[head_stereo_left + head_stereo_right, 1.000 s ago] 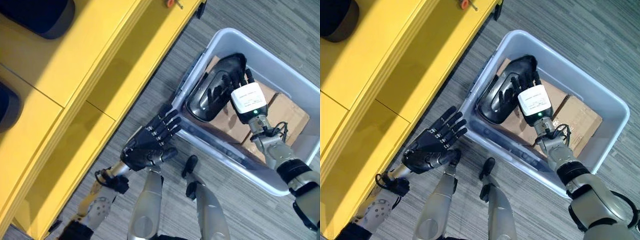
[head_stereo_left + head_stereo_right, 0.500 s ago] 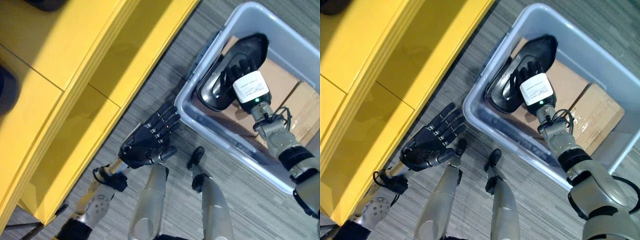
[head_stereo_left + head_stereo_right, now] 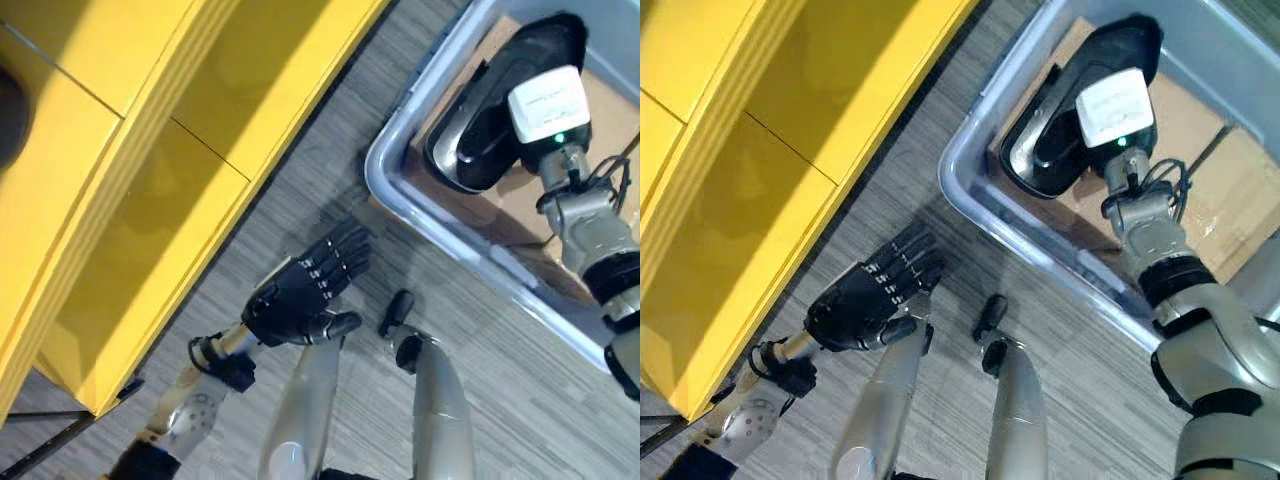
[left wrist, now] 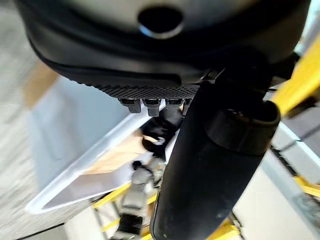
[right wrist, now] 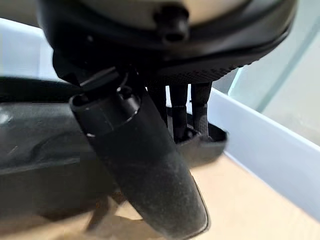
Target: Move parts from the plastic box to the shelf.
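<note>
One black part (image 3: pixel 490 110), glossy and curved like a shell, sits in the grey plastic box (image 3: pixel 400 190) at the upper right of the left eye view, a little clear of the box's near-left wall with brown cardboard (image 3: pixel 1200 130) under and beside it. The right hand (image 5: pixel 150 165) reaches down onto it from the right edge of the frame. In the right wrist view the fingers (image 5: pixel 179 112) run straight down over the part's rim and the thumb lies along its dark outer surface, so the part sits between thumb and fingers. Whether they actually clamp it cannot be told, since the fingertips disappear behind the rim. From the head views a white cover on the back of the hand hides the fingers almost entirely.

Lower centre, the left hand (image 3: pixel 300 295) hangs above the grey striped floor (image 3: pixel 300 200), between the box and the yellow shelf (image 3: pixel 130 150), touching neither. Its fingers are straight and lie side by side, the thumb stuck out toward the box; it holds nothing.

Part of the box is cut off by the upper and right edges of both head views. A dark rounded object (image 3: pixel 8 115) on the shelf's top is cropped at the far left edge and cannot be made out.
</note>
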Robot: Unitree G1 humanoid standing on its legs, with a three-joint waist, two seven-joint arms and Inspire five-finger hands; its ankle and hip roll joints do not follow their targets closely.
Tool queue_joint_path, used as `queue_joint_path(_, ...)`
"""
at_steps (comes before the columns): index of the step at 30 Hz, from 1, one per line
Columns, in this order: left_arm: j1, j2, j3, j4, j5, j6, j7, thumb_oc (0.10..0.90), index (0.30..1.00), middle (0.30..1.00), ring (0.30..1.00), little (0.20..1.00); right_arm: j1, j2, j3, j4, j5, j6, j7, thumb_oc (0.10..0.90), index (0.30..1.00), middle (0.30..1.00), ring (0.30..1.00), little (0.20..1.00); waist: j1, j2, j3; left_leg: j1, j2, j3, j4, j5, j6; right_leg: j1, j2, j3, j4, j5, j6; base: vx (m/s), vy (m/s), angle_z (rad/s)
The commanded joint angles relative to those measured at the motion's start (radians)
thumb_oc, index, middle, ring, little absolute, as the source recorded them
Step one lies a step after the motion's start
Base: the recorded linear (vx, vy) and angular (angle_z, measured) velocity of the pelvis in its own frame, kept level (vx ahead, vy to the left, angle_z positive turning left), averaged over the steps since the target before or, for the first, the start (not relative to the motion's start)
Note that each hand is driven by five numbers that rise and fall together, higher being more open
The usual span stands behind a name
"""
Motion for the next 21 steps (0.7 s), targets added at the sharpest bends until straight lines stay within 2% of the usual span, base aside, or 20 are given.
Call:
queue_joint_path(1, 0.007, 0.005, -0.012, -0.159, 0.008, -0.05, -0.094, 0.9, 1.0, 1.0, 1.0, 1.0, 0.066, -0.047, 0.099, -0.014, -0.027, -0.094, -0.002, 0.4, 0.3, 0.3, 0.3, 0.3, -0.017, 0.07, -0.015, 0.082, -0.022, 0.03, -0.122, 0.025, 0.07, 0.112, 0.019, -0.018, 0.043, -0.066, 0.045, -0.03, -0.043, 0.08)
queue_joint_path(3, 0.016, 0.014, -0.005, -0.164, 0.0, -0.058, -0.104, 0.9, 1.0, 1.0, 1.0, 1.0, 0.075, -0.067, 0.095, -0.079, -0.051, -0.097, -0.034, 0.4, 0.3, 0.3, 0.3, 0.3, -0.022, 0.057, -0.015, 0.112, -0.018, 0.032, -0.141, 0.026, 0.071, 0.143, 0.023, -0.016, 0.01, -0.057, 0.046, -0.08, -0.037, 0.03)
queue_joint_path(4, 0.007, 0.018, 0.007, -0.169, -0.007, -0.057, -0.107, 0.9, 1.0, 1.0, 1.0, 1.0, 0.072, -0.08, 0.083, -0.122, -0.065, -0.093, -0.052, 0.4, 0.3, 0.3, 0.3, 0.3, -0.021, 0.057, -0.015, 0.107, -0.008, 0.027, -0.15, 0.049, 0.073, 0.141, 0.033, -0.025, -0.016, -0.028, 0.038, -0.05, -0.035, -0.04)
queue_joint_path(5, 0.02, 0.018, 0.004, -0.169, -0.008, -0.06, -0.11, 0.9, 1.0, 1.0, 1.0, 1.0, 0.088, -0.079, 0.082, -0.135, -0.076, -0.095, -0.067, 0.4, 0.3, 0.3, 0.3, 0.3, -0.027, 0.049, -0.015, 0.142, -0.014, 0.033, -0.149, 0.022, 0.073, 0.172, 0.028, -0.012, -0.016, -0.05, 0.045, -0.1, -0.004, -0.11)
queue_joint_path(6, 0.015, 0.02, 0.014, -0.174, -0.01, -0.059, -0.113, 0.9, 1.0, 1.0, 1.0, 1.0, 0.095, -0.091, 0.05, -0.169, -0.107, -0.11, -0.103, 0.4, 0.3, 0.3, 0.3, 0.3, -0.029, 0.049, -0.015, 0.152, -0.005, 0.031, -0.151, 0.038, 0.074, 0.191, 0.038, -0.019, -0.05, -0.019, 0.036, -0.02, -0.016, -0.09)
queue_joint_path(11, 0.033, 0.03, 0.032, -0.177, -0.025, -0.028, -0.181, 0.9, 1.0, 1.0, 1.0, 1.0, 0.132, -0.126, 0.0, -0.228, -0.167, -0.126, -0.223, 0.4, 0.3, 0.3, 0.3, 0.3, -0.041, 0.036, -0.015, 0.258, -0.001, 0.04, -0.163, 0.016, 0.075, 0.311, 0.042, -0.004, -0.134, 0.0, 0.037, -0.02, 0.0, -0.02)
queue_joint_path(14, 0.044, 0.038, 0.035, -0.187, -0.024, -0.037, -0.189, 0.9, 1.0, 1.0, 1.0, 1.0, 0.151, -0.145, -0.04, -0.259, -0.209, -0.145, -0.265, 0.4, 0.3, 0.3, 0.3, 0.3, -0.047, 0.035, -0.015, 0.321, -0.002, 0.038, -0.179, 0.009, 0.074, 0.377, 0.043, 0.005, -0.175, 0.008, 0.038, 0.03, 0.041, -0.11)
queue_joint_path(17, 0.056, 0.039, 0.038, -0.197, -0.038, -0.019, -0.205, 0.9, 1.0, 1.0, 1.0, 1.0, 0.213, -0.172, -0.1, -0.322, -0.229, -0.169, -0.268, 0.4, 0.3, 0.3, 0.3, 0.3, -0.052, 0.015, -0.015, 0.422, -0.004, 0.036, -0.218, 0.002, 0.074, 0.487, 0.043, 0.02, -0.248, 0.023, 0.049, 0.06, -0.012, -0.15)
queue_joint_path(18, 0.059, 0.042, 0.039, -0.199, -0.024, -0.015, -0.204, 0.9, 1.0, 1.0, 1.0, 1.0, 0.237, -0.182, -0.117, -0.358, -0.221, -0.176, -0.263, 0.4, 0.3, 0.3, 0.3, 0.3, -0.054, -0.003, -0.02, 0.466, -0.001, 0.036, -0.236, 0.0, 0.072, 0.541, 0.044, 0.023, -0.292, 0.035, 0.054, 0.12, -0.051, -0.15)
queue_joint_path(19, 0.07, 0.039, 0.036, -0.194, -0.007, -0.008, -0.199, 0.9, 1.0, 1.0, 1.0, 1.0, 0.271, -0.198, -0.136, -0.419, -0.196, -0.193, -0.235, 0.4, 0.3, 0.3, 0.3, 0.3, -0.059, -0.027, -0.057, 0.506, 0.005, 0.039, -0.259, -0.005, 0.07, 0.589, 0.046, 0.024, -0.336, 0.043, 0.057, 0.2, -0.02, -0.04)
queue_joint_path(21, 0.122, 0.028, 0.048, -0.194, -0.023, 0.021, -0.222, 0.9, 1.0, 1.0, 1.0, 1.0, 0.406, -0.235, -0.227, -0.537, -0.164, -0.21, -0.214, 0.4, 0.3, 0.3, 0.3, 0.3, -0.081, -0.055, -0.144, 0.599, 0.017, 0.049, -0.328, 0.001, 0.066, 0.698, 0.041, 0.036, -0.433, 0.067, 0.075, 0.25, 0.071, -0.01)
